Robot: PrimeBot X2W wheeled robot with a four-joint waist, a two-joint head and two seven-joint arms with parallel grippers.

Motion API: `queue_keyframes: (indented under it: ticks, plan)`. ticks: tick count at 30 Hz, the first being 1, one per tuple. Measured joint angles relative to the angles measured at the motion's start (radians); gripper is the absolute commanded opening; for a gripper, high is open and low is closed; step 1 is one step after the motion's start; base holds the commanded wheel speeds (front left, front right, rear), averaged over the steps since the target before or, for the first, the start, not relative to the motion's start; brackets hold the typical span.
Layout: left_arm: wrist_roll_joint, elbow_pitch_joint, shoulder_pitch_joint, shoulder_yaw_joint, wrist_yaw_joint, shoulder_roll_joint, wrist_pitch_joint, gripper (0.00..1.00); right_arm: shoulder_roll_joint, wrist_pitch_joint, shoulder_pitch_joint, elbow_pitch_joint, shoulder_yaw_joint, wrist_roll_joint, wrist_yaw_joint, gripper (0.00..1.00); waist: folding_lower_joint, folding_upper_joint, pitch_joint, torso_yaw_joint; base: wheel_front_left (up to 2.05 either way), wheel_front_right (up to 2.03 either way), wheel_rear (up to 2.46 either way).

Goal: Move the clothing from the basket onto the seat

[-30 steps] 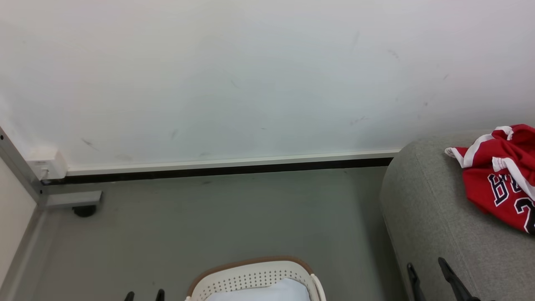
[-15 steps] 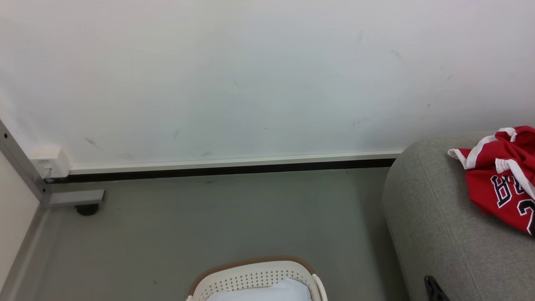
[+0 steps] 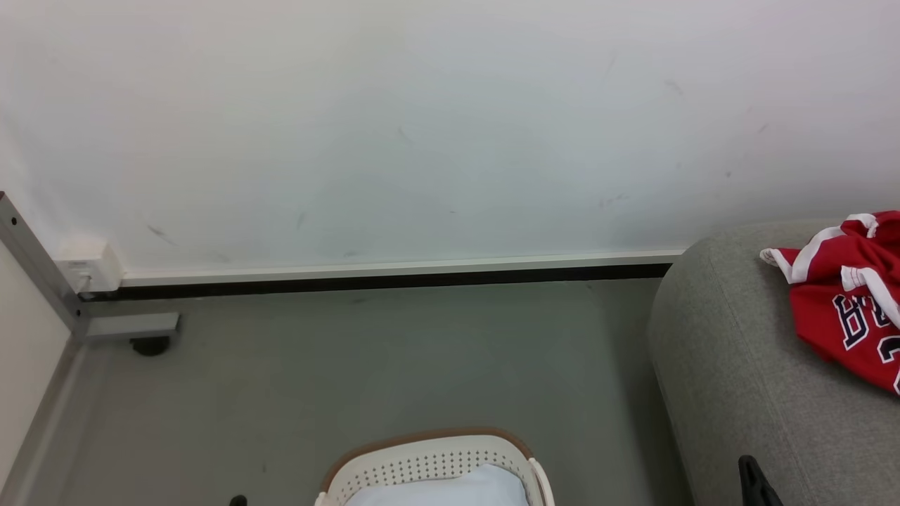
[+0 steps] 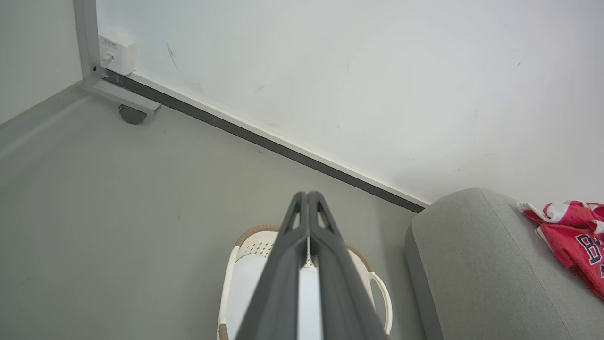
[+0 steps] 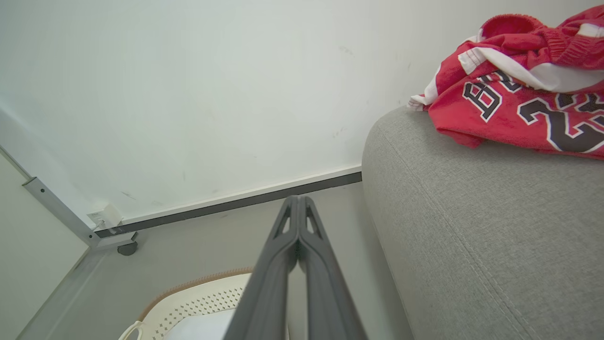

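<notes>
The red clothing (image 3: 840, 309) with white trim and dark "BULLS" lettering lies bunched on the light grey seat (image 3: 738, 365) at the right, also seen as clothing (image 5: 519, 113) on the seat (image 5: 472, 226). The cream basket (image 3: 429, 460) with its brown rim stands on the floor at the bottom centre and holds a plain white pad (image 3: 450, 490); no red garment shows in it. My left gripper (image 4: 306, 193) is shut and empty above the basket (image 4: 257, 231). My right gripper (image 5: 297, 198) is shut and empty beside the seat's arm. Dark tips of the left gripper (image 3: 238, 500) and right gripper (image 3: 752, 481) peek in at the bottom edge.
A white wall with a dark skirting strip (image 3: 394, 281) runs behind the grey floor (image 3: 365, 365). At the far left stand a grey metal post (image 3: 42, 267), a white socket box (image 3: 88, 267) and a small caster (image 3: 149, 344).
Both grippers' fingers, spread apart a second ago, have come together, and both have sunk toward the bottom edge. The whole picture has shifted slightly as the camera moved. The clothing lies still.
</notes>
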Motion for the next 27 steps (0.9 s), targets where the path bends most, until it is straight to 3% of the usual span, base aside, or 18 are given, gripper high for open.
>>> queue_keyframes:
  ticks: [27]
  plan:
    - [-0.366, -0.005, -0.084, 0.048, -0.008, -0.018, 0.106, 0.00, -0.011, 0.093, -0.059, -0.014, -0.036, 0.424, 0.000, 0.00, 0.0000, 0.0000, 0.016, 0.018, 0.00, 0.00, 0.00]
